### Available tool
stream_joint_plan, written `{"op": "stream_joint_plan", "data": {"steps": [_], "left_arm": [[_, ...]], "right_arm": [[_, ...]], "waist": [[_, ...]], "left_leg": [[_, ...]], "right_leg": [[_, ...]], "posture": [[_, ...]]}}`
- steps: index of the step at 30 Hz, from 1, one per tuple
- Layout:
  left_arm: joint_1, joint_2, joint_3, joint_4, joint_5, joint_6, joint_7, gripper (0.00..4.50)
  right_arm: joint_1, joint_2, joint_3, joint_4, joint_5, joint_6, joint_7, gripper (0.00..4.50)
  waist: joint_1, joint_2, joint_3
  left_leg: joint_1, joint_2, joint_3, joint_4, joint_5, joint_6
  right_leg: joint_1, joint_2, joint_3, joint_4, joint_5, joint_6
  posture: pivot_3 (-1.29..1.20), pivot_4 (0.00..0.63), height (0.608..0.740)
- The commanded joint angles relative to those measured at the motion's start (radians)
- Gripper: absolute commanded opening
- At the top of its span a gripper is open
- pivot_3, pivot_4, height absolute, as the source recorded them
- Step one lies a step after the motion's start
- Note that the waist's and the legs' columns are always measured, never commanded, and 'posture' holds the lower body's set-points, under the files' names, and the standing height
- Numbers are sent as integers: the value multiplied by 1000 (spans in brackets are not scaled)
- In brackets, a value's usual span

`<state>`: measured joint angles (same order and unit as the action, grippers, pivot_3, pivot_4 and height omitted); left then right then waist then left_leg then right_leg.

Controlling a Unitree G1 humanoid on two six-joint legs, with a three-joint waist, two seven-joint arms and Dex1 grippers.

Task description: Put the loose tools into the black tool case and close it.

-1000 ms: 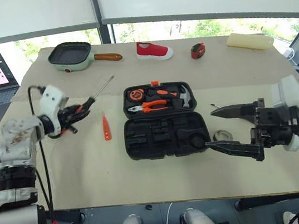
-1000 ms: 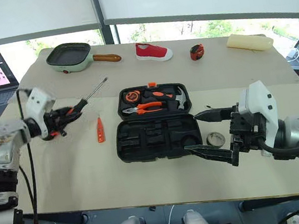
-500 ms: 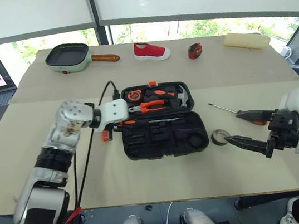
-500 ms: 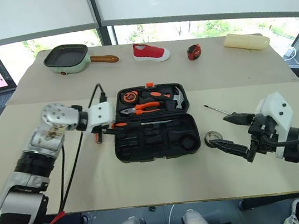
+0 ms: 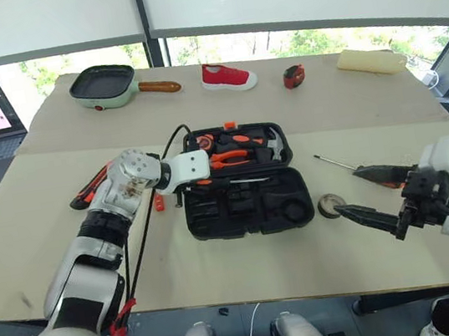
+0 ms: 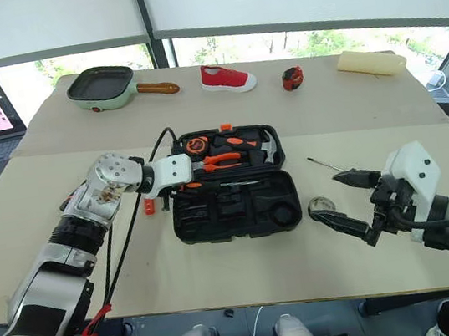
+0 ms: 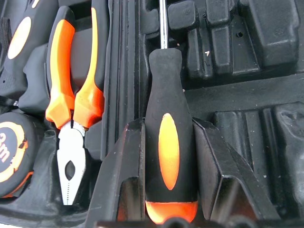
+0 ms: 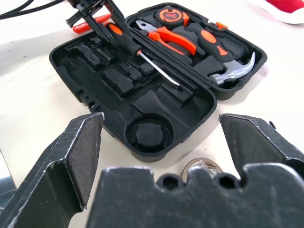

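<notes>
Lying open at the middle of the table (image 5: 40,238), the black tool case (image 5: 247,207) shows us both halves. In its far half we see orange-handled pliers (image 5: 227,158), a hammer (image 5: 276,145), an orange-gripped tool (image 5: 247,139) and a round tape measure (image 5: 202,142); the near half's moulded recesses are mostly bare. Our left gripper (image 7: 168,156) is clamped on the black-and-orange handle of a screwdriver (image 7: 169,142), held over the hinge line with its shaft running along the case.

The left wrist view adds what the head views cannot give us: the handle pinched between both fingers, the pliers' jaws just beside it, and a white "3m" on the tape measure's face.

Our right gripper (image 5: 362,196) hovers with its fingers spread wide, right of the case, holding nothing. A small tape roll (image 5: 330,205) lies just beside the case's right end, with another screwdriver (image 5: 360,168) beyond it. An orange tester pen (image 5: 159,202) lies left of the case, a black-orange tool (image 5: 90,189) further left.
</notes>
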<state>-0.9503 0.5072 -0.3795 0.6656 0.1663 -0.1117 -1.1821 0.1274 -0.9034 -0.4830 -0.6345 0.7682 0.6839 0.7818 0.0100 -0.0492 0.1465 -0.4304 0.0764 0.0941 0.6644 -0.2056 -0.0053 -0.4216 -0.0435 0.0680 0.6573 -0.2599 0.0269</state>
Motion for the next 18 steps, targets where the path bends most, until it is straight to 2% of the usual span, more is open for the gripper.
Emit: {"op": "stream_joint_plan", "data": {"steps": [1,2,9,10,12,18], "left_arm": [[-36,-16,16,16,-5,-25,1,1401],[-39,-19,19,18,-6,-26,1,1904],[-72,-19,50,-29,-38,-3,-26,4358],[-76,-19,53,-36,-45,-4,-37,4358],[-79,-24,58,-40,-53,-10,-50,4054],[-81,-42,29,6,-15,-50,-33,1867]], "right_arm": [[-10,4,-33,-32,22,1,-15,4500],[-10,5,-33,-35,24,3,-16,4500],[-9,8,-32,-47,45,9,-26,4500],[-8,7,-31,-47,47,9,-28,4500],[-6,7,-29,-48,50,7,-31,4500],[-16,6,-9,-47,49,5,-42,4500]], "waist": [[0,0,0],[0,0,0],[1,0,0],[1,0,0],[1,0,0],[1,0,0]], "left_leg": [[0,0,0,0,0,0],[0,0,0,0,0,0],[-1,0,-1,2,0,0],[-1,0,-1,2,0,0],[-1,0,-2,2,0,0],[-1,0,-2,2,0,0]], "right_leg": [[0,0,0,0,0,0],[0,0,0,0,0,0],[0,0,0,1,0,0],[0,0,0,1,0,0],[0,0,0,1,0,0],[0,0,0,1,0,0]], "posture": [[0,150,740],[0,150,740],[0,150,740],[0,150,740],[0,150,740],[0,150,740]]}}
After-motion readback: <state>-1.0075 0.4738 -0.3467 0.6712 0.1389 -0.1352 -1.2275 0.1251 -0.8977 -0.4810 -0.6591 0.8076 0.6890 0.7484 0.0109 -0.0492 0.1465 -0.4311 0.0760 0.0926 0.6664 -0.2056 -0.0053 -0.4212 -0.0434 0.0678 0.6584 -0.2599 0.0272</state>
